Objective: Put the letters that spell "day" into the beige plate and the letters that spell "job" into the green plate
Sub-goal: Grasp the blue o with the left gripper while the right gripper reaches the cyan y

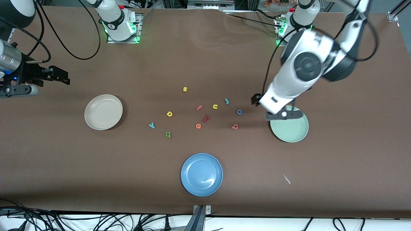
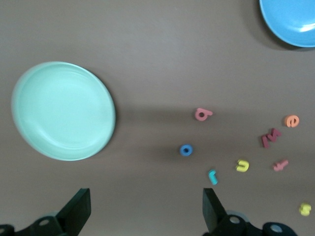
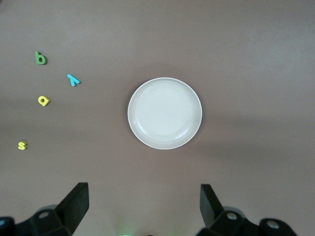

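Observation:
The beige plate (image 1: 103, 112) (image 3: 165, 113) lies toward the right arm's end, the green plate (image 1: 290, 128) (image 2: 63, 110) toward the left arm's end. Between them lie yellow d (image 1: 169, 113) (image 3: 44, 101), green a (image 1: 168, 134) (image 3: 41, 58), teal y (image 1: 152, 125) (image 3: 73, 79), teal j (image 1: 227, 101) (image 2: 212, 176), blue o (image 1: 239, 112) (image 2: 186, 150) and salmon b (image 1: 235, 126) (image 2: 202, 114). My left gripper (image 1: 282, 115) (image 2: 146, 209) hangs open and empty over bare table beside the green plate. My right gripper (image 1: 64, 77) (image 3: 142, 206) waits open and empty, high beside the beige plate.
A blue plate (image 1: 201, 174) (image 2: 290, 19) sits nearer the front camera than the letters. Among the letters lie a yellow s (image 1: 185, 89), yellow u (image 1: 215, 106), pink f (image 1: 199, 107), dark red w (image 1: 205, 118) and orange e (image 1: 198, 126).

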